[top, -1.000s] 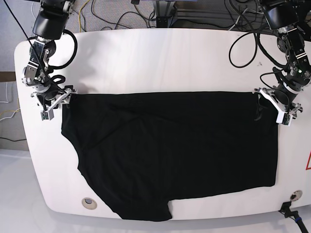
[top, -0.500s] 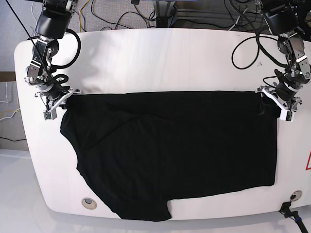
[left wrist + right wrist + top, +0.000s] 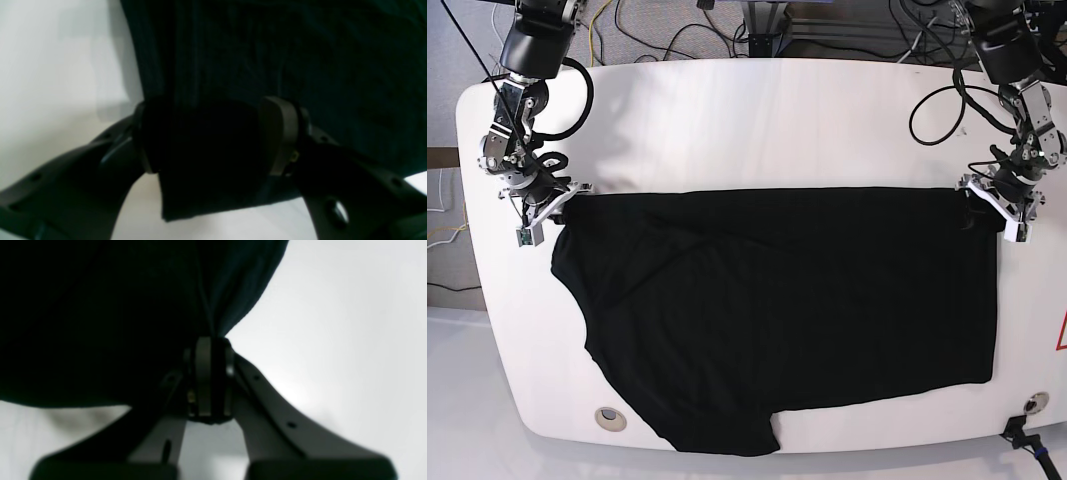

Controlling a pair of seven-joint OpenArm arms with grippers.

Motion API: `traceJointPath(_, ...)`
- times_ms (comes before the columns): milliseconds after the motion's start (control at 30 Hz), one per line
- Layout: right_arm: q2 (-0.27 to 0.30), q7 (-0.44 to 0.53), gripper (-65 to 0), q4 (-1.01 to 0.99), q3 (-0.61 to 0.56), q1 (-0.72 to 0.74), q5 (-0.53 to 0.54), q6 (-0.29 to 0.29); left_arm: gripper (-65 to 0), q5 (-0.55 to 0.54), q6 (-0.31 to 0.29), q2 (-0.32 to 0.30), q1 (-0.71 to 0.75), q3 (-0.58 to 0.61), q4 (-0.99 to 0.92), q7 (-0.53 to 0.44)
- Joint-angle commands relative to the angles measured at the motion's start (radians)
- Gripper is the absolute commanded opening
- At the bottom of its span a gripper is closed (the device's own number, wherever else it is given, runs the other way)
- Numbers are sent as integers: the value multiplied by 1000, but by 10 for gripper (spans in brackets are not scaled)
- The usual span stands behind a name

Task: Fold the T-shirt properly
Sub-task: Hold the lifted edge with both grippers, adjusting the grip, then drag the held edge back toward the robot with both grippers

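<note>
Right end effector (image 3: 210,340) — now clamped on T-shirt (image 3: 787,310) corner | left (image 3: 213,133) unchanged

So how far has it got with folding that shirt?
Early on. The T-shirt lies spread across the table, showing no neat fold yet. The right gripper is pinching one top corner; the left gripper has cloth between its jaws at the other. All of the folding remains.

The T-shirt (image 3: 787,310) is plain black with no pattern showing, the table (image 3: 757,120) under it is plain glossy white, and both claws have white frames with black parts.
</note>
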Motion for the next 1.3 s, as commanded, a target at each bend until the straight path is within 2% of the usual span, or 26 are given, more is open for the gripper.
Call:
traceJointPath(0,9,-32,-650,7,1,3,-20,-2,-253,-2,-1,-30,-2,-5,15,-29)
traceJointPath(400,-10,-32,-650,9,-1,3,-24,-2,-253,86,-1,-29,24,-68,17,-29)
traceJointPath(567,-10,-32,-650,9,-1,3,-23,-2,-253,86,-1,-29,53,-67,17,-29)
traceJointPath(700,-10,-32,-650,9,-1,3,-24,-2,-257,87,-1,-4,56,-67,15,-29)
traceJointPath(733,-10,-32,-650,9,-1,3,-23,-2,-273,87,-1,-3,65,-65,15,-29)
traceJointPath(767,-10,-32,-650,9,-1,3,-23,-2,-317,87,-1,-1,70,-65,15,-29)
traceJointPath(800,-10,-32,-650,9,-1,3,-23,-2,-383,87,-1,-1,70,-63,15,-29)
traceJointPath(900,-10,-32,-650,9,-1,3,-21,-2,-639,87,-1,0,70,-63,15,-27)
traceJointPath(1133,-8,-32,-650,52,5,-48,-20,-2,-650,80,-1,3,107,-4,44,-27)
traceJointPath(1267,-8,-32,-650,115,9,-137,-18,-2,-650,81,-1,54,176,15,169,1)
